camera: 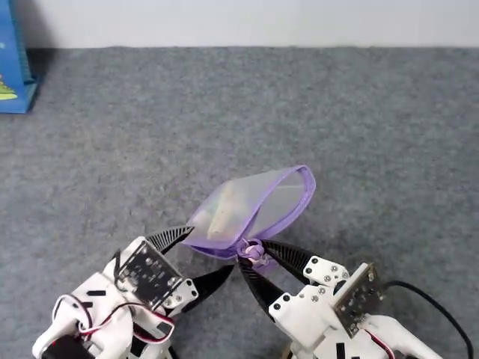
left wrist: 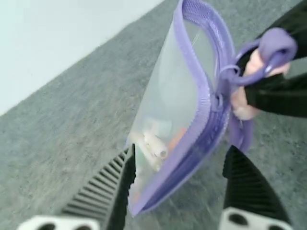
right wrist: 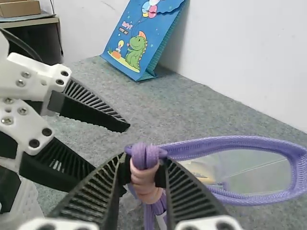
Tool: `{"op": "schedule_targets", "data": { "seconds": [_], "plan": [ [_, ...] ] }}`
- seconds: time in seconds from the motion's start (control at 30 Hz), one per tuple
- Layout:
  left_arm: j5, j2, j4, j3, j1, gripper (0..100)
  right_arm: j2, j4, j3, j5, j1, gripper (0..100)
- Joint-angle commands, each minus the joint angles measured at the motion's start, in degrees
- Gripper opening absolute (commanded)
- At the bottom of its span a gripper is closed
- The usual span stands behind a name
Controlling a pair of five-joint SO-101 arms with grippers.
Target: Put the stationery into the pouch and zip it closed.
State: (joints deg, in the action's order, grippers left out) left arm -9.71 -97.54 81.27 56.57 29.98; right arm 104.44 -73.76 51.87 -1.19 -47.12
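Nearly done: purple mesh pouch (camera: pixel 251 206) was held up above the tabletop (camera: pixel 224 105) between both arms, stationery (left wrist: pixel 153 143) already inside. Right hand (right wrist: pixel 145 171) pinched the zip pull cord (right wrist: pixel 143 153). Left hand (left wrist: pixel 182 155) was spread around the pouch's near end, not gripping. Likely left: closing the zip; couldn't tell how far it was shut.

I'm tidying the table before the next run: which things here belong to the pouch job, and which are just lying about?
Job: pouch, stationery inside it, zip pull cord pinched in the right tool, left tool open astride the pouch.
Lying about: blue gift bag against the wall.
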Motion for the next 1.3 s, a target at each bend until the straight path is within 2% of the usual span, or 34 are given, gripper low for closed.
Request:
{"op": "schedule_targets", "data": {
  "seconds": [0.0, 0.13, 0.33, 0.53, 0.77, 1.0, 1.27],
  "plan": [
    [0.44, -2.20, -1.67, -0.13, 0.35, 29, -0.40, 0.48, -3.08, -0.44, 0.13, 0.8],
    [0.44, -2.55, -3.69, 2.51, 0.35, 29, -0.40, 0.22, -3.08, -0.35, -0.40, 0.8],
    [0.53, -2.81, -6.07, 7.34, 3.34, 28, -0.40, -0.13, -3.08, -0.35, -6.73, 0.8],
    [0.70, -2.90, -7.82, 7.60, 4.04, 28, -0.40, -2.68, -3.08, -0.35, -6.99, 0.8],
    [0.70, -2.90, -9.49, 7.69, 4.31, 19, -0.48, -5.41, -9.85, 2.46, -6.99, 0.8],
    [0.70, -2.90, -9.49, 7.69, 4.48, 18, -0.48, -7.96, -10.02, 4.22, -6.99, 0.8],
    [0.70, -2.99, -9.49, 7.43, 15.56, 11, -0.48, -7.96, -7.65, 4.22, -6.99, 0.8]
  ]
}}
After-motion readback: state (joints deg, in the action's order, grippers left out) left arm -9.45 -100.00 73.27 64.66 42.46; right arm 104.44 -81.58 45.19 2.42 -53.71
